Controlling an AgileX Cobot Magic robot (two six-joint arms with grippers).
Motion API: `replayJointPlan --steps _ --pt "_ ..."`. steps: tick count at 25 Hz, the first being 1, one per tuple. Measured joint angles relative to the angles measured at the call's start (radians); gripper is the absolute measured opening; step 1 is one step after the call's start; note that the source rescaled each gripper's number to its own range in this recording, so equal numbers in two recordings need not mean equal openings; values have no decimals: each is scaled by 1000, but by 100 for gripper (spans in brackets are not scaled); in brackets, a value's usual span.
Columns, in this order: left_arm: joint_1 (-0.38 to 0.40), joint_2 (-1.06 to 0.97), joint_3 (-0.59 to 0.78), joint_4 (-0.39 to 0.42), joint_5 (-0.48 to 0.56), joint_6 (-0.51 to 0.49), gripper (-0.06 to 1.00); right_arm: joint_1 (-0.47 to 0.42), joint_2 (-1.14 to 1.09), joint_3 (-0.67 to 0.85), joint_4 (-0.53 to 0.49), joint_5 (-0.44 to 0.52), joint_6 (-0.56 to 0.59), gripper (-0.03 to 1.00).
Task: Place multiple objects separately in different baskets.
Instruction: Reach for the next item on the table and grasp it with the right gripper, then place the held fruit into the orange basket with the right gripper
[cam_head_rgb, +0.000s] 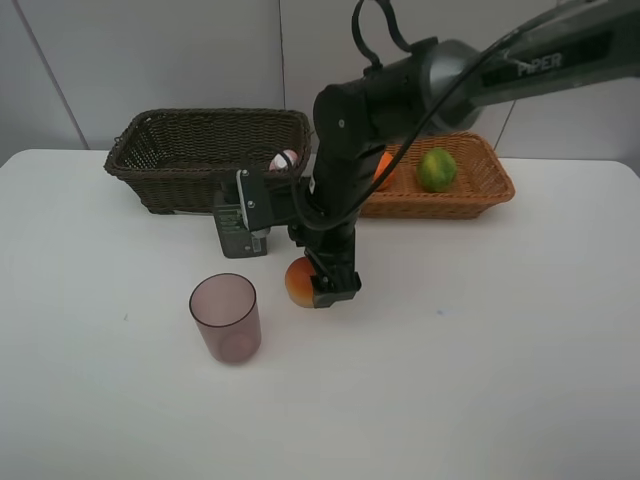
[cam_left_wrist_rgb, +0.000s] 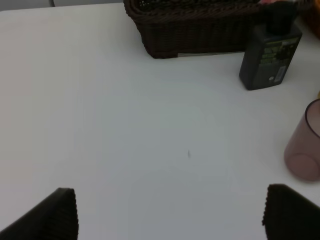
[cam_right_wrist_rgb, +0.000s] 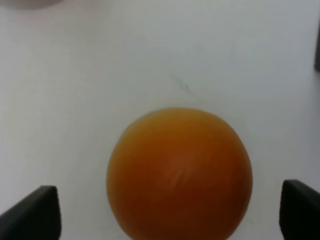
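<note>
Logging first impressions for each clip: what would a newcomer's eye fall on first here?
The black arm reaching across the middle, its right gripper open around a red-yellow round fruit on the white table. Next, the translucent mauve cup standing alone in front to the left, and the bumpy green citrus in the light orange-brown wicker basket at the back right.

You see only a sliver of the orange (cam_head_rgb: 383, 168) behind the right arm (cam_head_rgb: 345, 150), just the pink bottle (cam_head_rgb: 284, 159)'s white cap above the dark basket (cam_head_rgb: 180, 170)'s rim — and the left wrist view's edge cuts the cup (cam_left_wrist_rgb: 305, 145).
</note>
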Motion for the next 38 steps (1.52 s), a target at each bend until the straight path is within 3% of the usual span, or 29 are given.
replayJointPlan --steps 16,19,21,22,38 --pt "0 0 0 0 0 0 96 0 75 0 -1 -57 0 90" --pt "0 0 0 0 0 0 96 0 79 0 -1 -61 0 72" --pt "0 0 0 0 0 0 96 0 79 0 -1 -61 0 47" --pt "0 0 0 0 0 0 96 0 79 0 -1 -61 0 45" --pt "0 0 0 0 0 0 96 0 42 0 -1 -44 34 45"
